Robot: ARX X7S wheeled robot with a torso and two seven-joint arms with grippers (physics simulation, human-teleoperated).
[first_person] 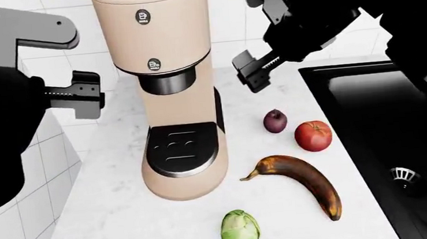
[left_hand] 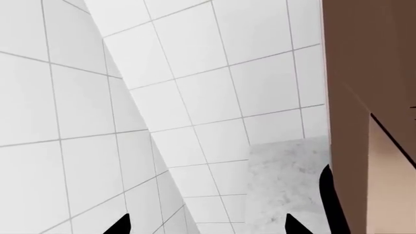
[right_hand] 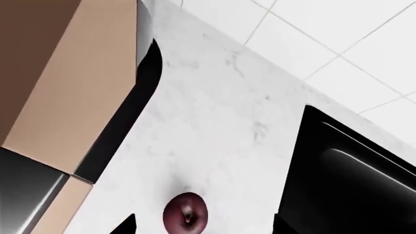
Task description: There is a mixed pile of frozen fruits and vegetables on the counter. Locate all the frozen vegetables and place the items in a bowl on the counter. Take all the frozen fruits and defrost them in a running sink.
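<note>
Hovering above the counter (first_person: 114,221), the right gripper (first_person: 260,72) gapes open over the plum (first_person: 275,121); tomato (first_person: 313,135), banana (first_person: 300,181) and cabbage (first_person: 241,231) lie beside the sink (first_person: 384,116); left gripper (first_person: 80,96) parted, empty.

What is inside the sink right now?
The sink shows only its drain on a bare black basin; no fruit and no visible water. The right arm covers its back corner, so that part cannot be checked.
</note>
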